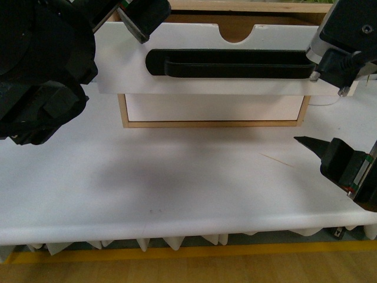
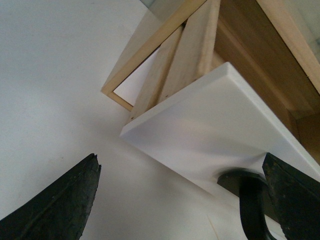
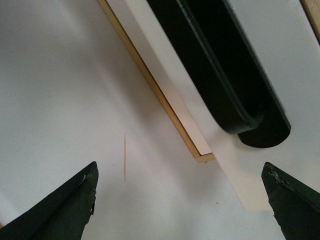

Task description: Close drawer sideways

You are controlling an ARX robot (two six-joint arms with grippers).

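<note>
The drawer (image 1: 123, 65) is a wide white front with a long black oval handle (image 1: 230, 63) and a semicircular notch (image 1: 238, 32) in its top edge. It stands pulled out, overhanging the cabinet below. My left gripper (image 2: 181, 160) is open at the drawer's left end (image 2: 215, 125), with one finger (image 2: 295, 200) beside the handle's left tip (image 2: 250, 200). One of its fingers (image 1: 138, 22) shows in the front view. My right gripper (image 3: 180, 170) is open and empty, off the drawer's right end (image 3: 240, 180) and the handle's right tip (image 3: 260, 130). One right finger (image 1: 315, 146) hovers above the table.
A plain white drawer front (image 1: 212, 107) in a light wooden frame (image 1: 122, 112) sits under the pulled-out drawer. The white table (image 1: 177, 188) spreads in front, with a thin scratch (image 1: 277, 159) on it. The bulky left arm (image 1: 41, 71) fills the top left corner.
</note>
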